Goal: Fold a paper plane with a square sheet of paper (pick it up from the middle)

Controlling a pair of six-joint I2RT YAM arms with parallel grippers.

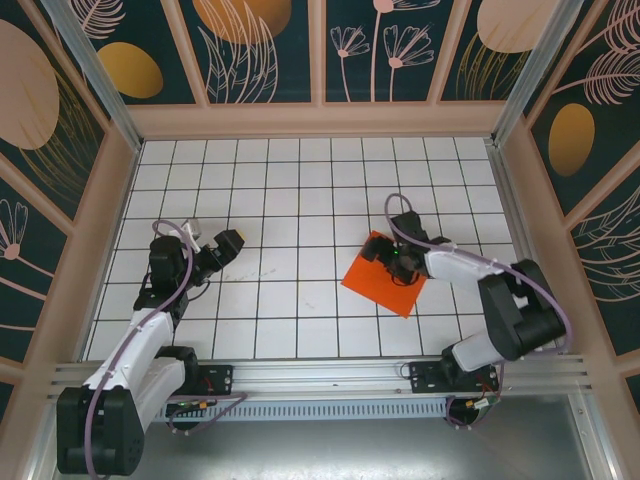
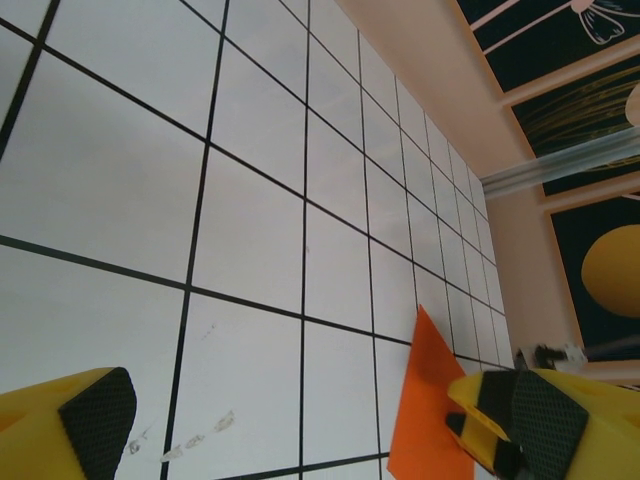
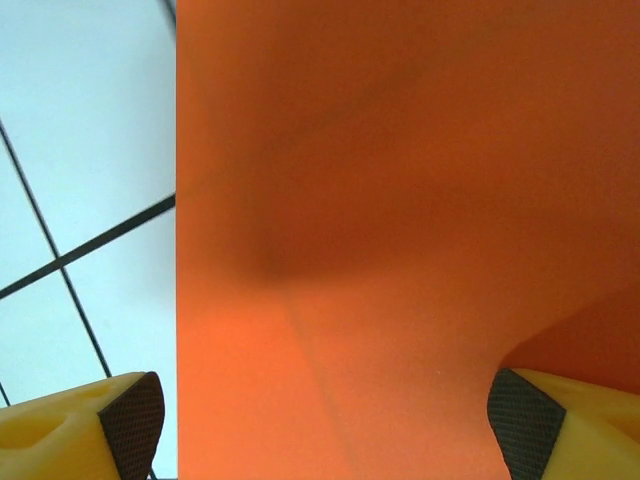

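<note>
Top view: the right claw (image 1: pixel 385 258) hangs right over the square sheet of paper (image 1: pixel 378 288), which lies on the tiled table (image 1: pixel 280 180). The left claw (image 1: pixel 228 243) is well apart on its left, holding nothing.

Left wrist cam: jaws spread wide and empty, with the orange sheet (image 2: pixel 430 400) just past the right finger.

Right wrist cam: jaws wide, paper (image 3: pixel 400 200) spanning between both pads (image 3: pixel 135 425). Can't tell if they're touching it.

The square sheet of paper (image 1: pixel 375 285) is bright orange. The tabletop (image 1: pixel 280 180) is white with a black grid. The fingers (image 2: pixel 30 425) are yellow with black pads (image 2: pixel 98 412).
</note>
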